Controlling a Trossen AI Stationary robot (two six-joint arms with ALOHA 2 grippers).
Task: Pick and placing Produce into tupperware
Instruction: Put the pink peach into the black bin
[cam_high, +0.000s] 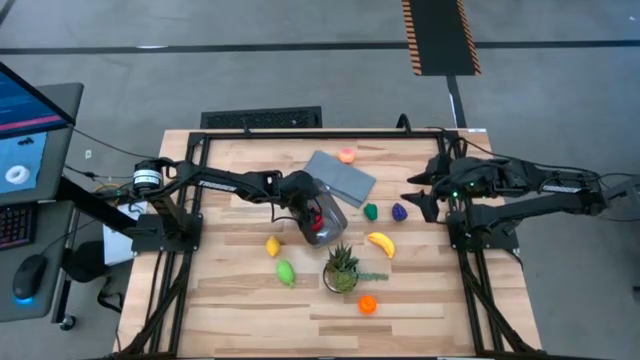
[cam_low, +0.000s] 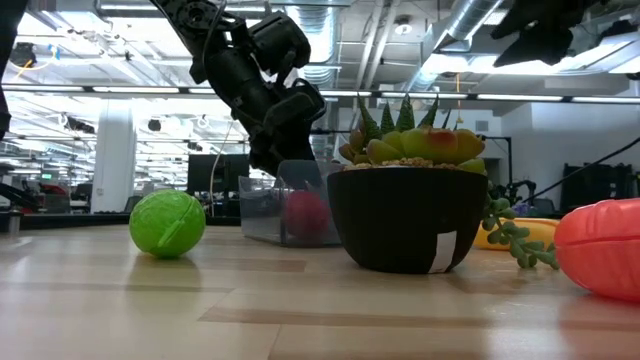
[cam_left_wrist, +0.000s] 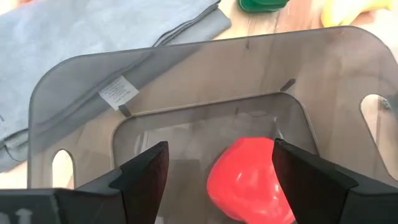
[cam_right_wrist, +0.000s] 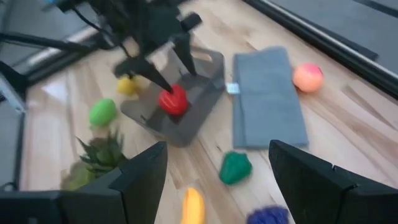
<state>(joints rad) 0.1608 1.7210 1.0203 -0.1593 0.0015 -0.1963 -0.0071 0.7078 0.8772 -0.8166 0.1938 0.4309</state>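
The clear greyish tupperware (cam_high: 325, 218) stands on the table's middle, with a red piece of produce (cam_left_wrist: 249, 180) lying on its bottom. My left gripper (cam_left_wrist: 221, 180) hangs open inside the tub, slanting down, one finger on each side of the red piece (cam_right_wrist: 173, 99). My right gripper (cam_high: 412, 195) waits open above the table's right side. Loose produce lies on the wood: a peach (cam_high: 346, 155), a dark green piece (cam_high: 371, 211), a purple one (cam_high: 400, 212), a banana (cam_high: 380, 243), a yellow one (cam_high: 272, 245), a light green one (cam_high: 286, 272) and an orange one (cam_high: 367, 304).
A flat grey-blue folded cloth (cam_high: 342, 177) lies just beyond the tub's far side. A spiky potted plant (cam_high: 341, 268) in a black bowl (cam_low: 405, 215) stands close to the tub's near side. Black frame rails (cam_high: 190, 190) run along the table's edges.
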